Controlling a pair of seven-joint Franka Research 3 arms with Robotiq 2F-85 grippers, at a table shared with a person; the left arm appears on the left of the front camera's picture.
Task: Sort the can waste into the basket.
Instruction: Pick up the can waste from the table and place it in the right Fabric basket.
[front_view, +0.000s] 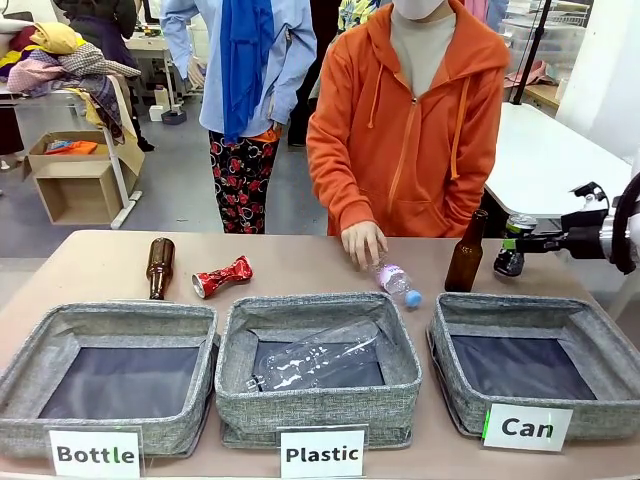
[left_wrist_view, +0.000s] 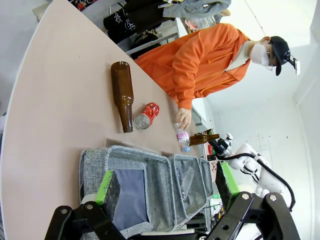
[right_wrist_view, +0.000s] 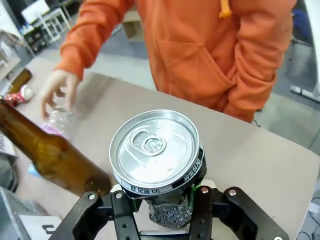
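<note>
From the front, my right end effector (front_view: 515, 244) reaches in from the right and is pinched on the dark can (front_view: 509, 263), silver top up. The can sits just right of an upright brown bottle (front_view: 466, 252), beyond the far rim of the basket (front_view: 592, 332) fronted by the "Can" card (front_view: 527, 428). The red can (front_view: 222, 277) lies crushed on the bench (front_view: 300, 262), left of centre, beside a brown bottle lying down (front_view: 160, 267). The person's hand (front_view: 362, 243) rests on a small plastic bottle (front_view: 397, 281) behind the "Plastic" bin (front_view: 318, 405), which holds a clear bottle (front_view: 320, 362).

From my left wrist, my left end effector (left_wrist_view: 166, 180) is spread wide with nothing between its green pads (left_wrist_view: 105, 187), above the row of bins. Farther off, the red can (left_wrist_view: 146, 115) touches the neck end of the lying bottle (left_wrist_view: 123, 95).

From my right wrist, the fingers (right_wrist_view: 125, 212) press the dark can (right_wrist_view: 155, 150) from both sides, dented low on its body. The upright bottle (right_wrist_view: 50, 155) stands close at the left.
</note>
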